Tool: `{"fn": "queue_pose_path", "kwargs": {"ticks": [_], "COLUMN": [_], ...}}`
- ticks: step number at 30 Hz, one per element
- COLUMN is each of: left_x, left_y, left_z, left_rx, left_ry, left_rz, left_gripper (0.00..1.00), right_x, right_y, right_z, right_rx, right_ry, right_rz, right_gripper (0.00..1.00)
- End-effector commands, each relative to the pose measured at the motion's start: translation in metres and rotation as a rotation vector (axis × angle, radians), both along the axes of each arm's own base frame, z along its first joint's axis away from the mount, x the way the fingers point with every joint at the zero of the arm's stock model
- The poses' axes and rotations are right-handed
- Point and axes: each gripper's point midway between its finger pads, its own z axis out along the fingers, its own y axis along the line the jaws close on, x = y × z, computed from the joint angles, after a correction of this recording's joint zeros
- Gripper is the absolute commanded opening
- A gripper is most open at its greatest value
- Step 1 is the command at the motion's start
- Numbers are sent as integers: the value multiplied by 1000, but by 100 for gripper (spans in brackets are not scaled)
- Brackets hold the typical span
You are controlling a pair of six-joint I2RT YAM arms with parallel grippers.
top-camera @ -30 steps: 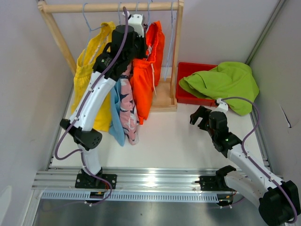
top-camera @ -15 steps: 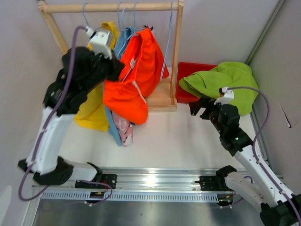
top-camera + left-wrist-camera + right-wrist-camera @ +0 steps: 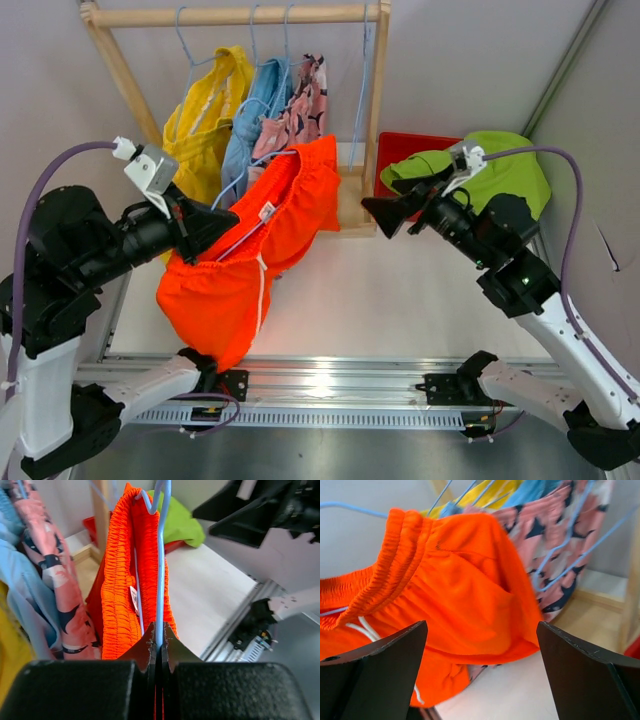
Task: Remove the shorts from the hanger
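From above: pinches the wire of the blue hanger (image 3: pixel 250 232) in the left gripper (image 3: pixel 222 218), fingers shut tight on it. Carries the orange shorts (image 3: pixel 235 275) that way, clear of the wooden rail (image 3: pixel 230 14) and high over the table (image 3: pixel 400 300) toward the near edge. Seems meant to offer the waistband sideways to the other arm. Faces that waistband with the right gripper (image 3: pixel 385 212), fingers spread wide and holding nothing, near the fabric's right end yet apart from it. Leaves the yellow shorts (image 3: pixel 200 130), light blue shorts (image 3: pixel 250 115) and pink patterned shorts (image 3: pixel 303 105) hanging on the rail. Lime green shorts (image 3: pixel 495 165) already draped over the red bin (image 3: pixel 400 150), probably the drop spot.

From the left wrist: shows the fingers (image 3: pixel 172 650) closed with only the blue wire between them. Gathered orange waistband still threaded on the hanger, running away from the lens.

From the right wrist: frames the orange waistband between two dark fingers (image 3: pixel 375 675) set far apart, with the fabric ahead and untouched. Looks lined up for a grab to strip the shorts off while the hanger is held fast.

Against the earlier top views: orange shorts on the rail a second ago and tugged out beside it half a second ago, now nearer. Right gripper by the bin then, now raised and swung left toward the shorts.
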Motion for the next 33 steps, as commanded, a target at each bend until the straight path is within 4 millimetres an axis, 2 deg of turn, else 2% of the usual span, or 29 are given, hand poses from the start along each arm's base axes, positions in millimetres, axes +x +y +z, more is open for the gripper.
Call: {"fn": "queue_pose_path", "kwargs": {"ticks": [1, 3, 7, 11, 17, 18, 19, 21, 22, 23, 25, 27, 28, 31, 33], "left_x": [-34, -45, -70, -88, -115, -120, -121, -120, -121, -119, -116, -115, -112, -107, -109], "left_y": [-15, -17, -14, -13, -6, -5, -5, -6, -7, -10, -17, -19, -21, -22, -23], "left_z": [38, 43, 60, 61, 64, 60, 58, 46, 43, 33, 13, 3, -12, -30, -37], "left_rx": [-122, -143, -198, -224, -258, -258, -257, -247, -246, -238, -222, -216, -199, -174, -161], "left_ry": [-94, -101, -150, -153, -170, -169, -166, -140, -128, -97, -44, -11, 24, 59, 66], "left_rz": [-177, -221, -288, -341, -412, -424, -429, -431, -440, -444, -466, -468, -464, -447, -462], "left_gripper": [0, 0, 0, 0, 0, 0, 0, 0, 0, 0, 0, 0, 0, 0, 0], "right_x": [-11, -19, -20, -18, -15, -14, -15, -17, -18, -19, -21, -22, -24, -22, -17], "right_y": [18, 31, 45, 56, 61, 62, 61, 59, 56, 53, 42, 32, 24, 6, -14], "right_z": [12, 12, 6, 3, 2, 3, 5, 10, 12, 16, 25, 33, 39, 52, 62], "right_rx": [-31, -41, -53, -59, -51, -48, -43, -31, -28, -18, 4, 20, 29, 25, 16], "right_ry": [-45, -47, -43, -38, -44, -48, -54, -68, -78, -82, -99, -115, -126, -154, -172], "right_rz": [33, 59, 49, 48, 35, 33, 32, 34, 30, 24, -4, -36, -53, -126, -211], "right_gripper": [99, 100, 99, 99, 97, 93, 70, 38, 5, 0, 0, 0, 0, 0, 0]}}
